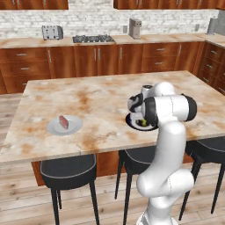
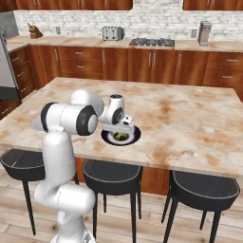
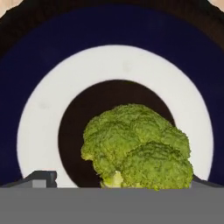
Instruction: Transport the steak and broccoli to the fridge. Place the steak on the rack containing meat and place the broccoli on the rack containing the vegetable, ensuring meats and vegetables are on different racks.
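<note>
The broccoli (image 3: 138, 148), a green floret, lies on a dark blue and white plate (image 3: 43, 109) near the island's front edge. My gripper (image 3: 120, 183) hangs straight over it, open, one fingertip (image 3: 41, 178) on each side of the floret and not touching it. From the base views the gripper (image 2: 124, 129) sits just above the plate (image 2: 134, 137), and the broccoli (image 1: 143, 123) peeks out under the hand. The steak (image 1: 64, 121), a pinkish-red slab, rests on a white plate (image 1: 75, 128) to the left. A grey panel of the fridge (image 2: 7, 61) shows at the far left; its racks are out of view.
The marble island top (image 1: 101, 96) is broad and bare around both plates. Black stools (image 1: 68, 169) stand along its front edge beside my base. The back counter holds a toaster (image 1: 52, 31), a cooktop (image 1: 93, 38) and a small appliance (image 1: 135, 28).
</note>
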Tool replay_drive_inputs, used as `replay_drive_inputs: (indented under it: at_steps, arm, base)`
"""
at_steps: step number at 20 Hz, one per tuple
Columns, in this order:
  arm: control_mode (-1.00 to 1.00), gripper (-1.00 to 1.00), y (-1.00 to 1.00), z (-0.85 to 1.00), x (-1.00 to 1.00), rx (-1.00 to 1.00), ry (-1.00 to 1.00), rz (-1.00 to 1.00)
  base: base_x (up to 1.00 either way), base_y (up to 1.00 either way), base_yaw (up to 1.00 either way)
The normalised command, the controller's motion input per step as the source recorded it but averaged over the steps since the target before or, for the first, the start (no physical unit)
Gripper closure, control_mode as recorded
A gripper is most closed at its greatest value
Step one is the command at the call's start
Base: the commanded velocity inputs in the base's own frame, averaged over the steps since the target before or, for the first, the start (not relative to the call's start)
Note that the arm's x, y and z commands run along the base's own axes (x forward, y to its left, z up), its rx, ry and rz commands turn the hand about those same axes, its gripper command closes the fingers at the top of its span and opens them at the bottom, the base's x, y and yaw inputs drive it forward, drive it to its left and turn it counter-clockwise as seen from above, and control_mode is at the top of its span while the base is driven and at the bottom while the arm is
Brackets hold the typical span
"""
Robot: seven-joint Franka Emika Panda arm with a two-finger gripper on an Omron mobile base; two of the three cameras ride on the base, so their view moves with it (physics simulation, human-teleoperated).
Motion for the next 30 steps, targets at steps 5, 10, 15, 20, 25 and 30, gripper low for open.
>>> replay_drive_inputs:
  at_steps: [5, 10, 15, 20, 25, 30]
  arm:
    - [-1.0, 1.0, -0.02, -0.42, 0.33, 0.0, 0.02, 0.0]
    - [-1.0, 1.0, -0.01, -0.37, 0.0, 0.0, 0.0, 0.0]
    - [-1.0, 1.0, -0.01, -0.11, 0.0, 0.0, -0.01, 0.0]
    - [-1.0, 1.0, 0.0, 0.18, -0.08, 0.0, -0.04, 0.0]
    - [-1.0, 1.0, 0.0, 0.86, -0.32, 0.0, -0.12, 0.0]
    - [-1.0, 1.0, 0.03, 0.89, -0.6, 0.0, -0.14, 0.02]
  base:
    - [0.0, 0.0, 0.0]
    - [0.0, 0.0, 0.0]
    - [0.0, 0.0, 0.0]
    - [0.0, 0.0, 0.0]
    - [0.0, 0.0, 0.0]
    - [0.0, 0.0, 0.0]
